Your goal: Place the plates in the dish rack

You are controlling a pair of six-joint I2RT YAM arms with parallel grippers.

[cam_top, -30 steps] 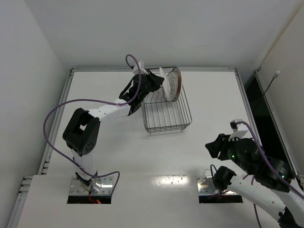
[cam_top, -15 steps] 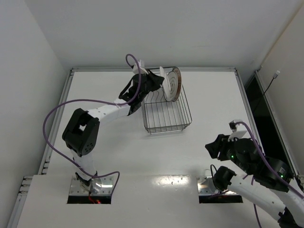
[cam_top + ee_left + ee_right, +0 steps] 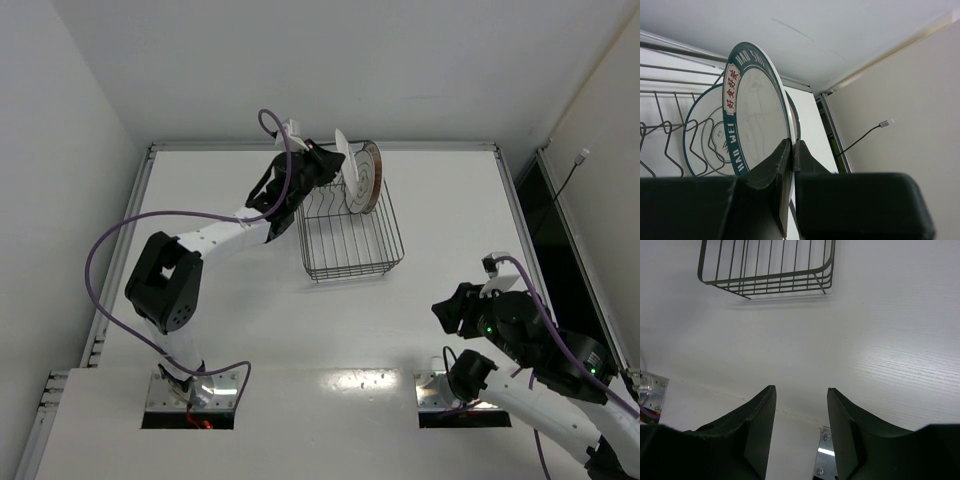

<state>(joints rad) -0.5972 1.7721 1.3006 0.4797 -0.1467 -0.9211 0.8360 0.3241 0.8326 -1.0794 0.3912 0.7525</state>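
My left gripper (image 3: 330, 163) is shut on the edge of the dark-rimmed plate (image 3: 341, 150) and holds it upright over the far end of the black wire dish rack (image 3: 352, 272). In the left wrist view the jaws (image 3: 792, 144) pinch this plate (image 3: 760, 110), which has lettering on its rim. A ringed plate with a centre motif (image 3: 707, 145) stands behind it among the tines. The orange-patterned plate (image 3: 369, 175) stands upright at the rack's far end. My right gripper (image 3: 450, 312) is open and empty near the table's front right; it also shows in the right wrist view (image 3: 800, 390).
The rack's near part (image 3: 765, 275) shows only bare wires. Raised table edges run along the back (image 3: 320, 145) and right side (image 3: 515, 220). A cable with a plug (image 3: 875, 130) hangs on the right wall.
My left gripper has risen slightly and shifted toward the far edge with the dark-rimmed plate. The right arm has not moved.
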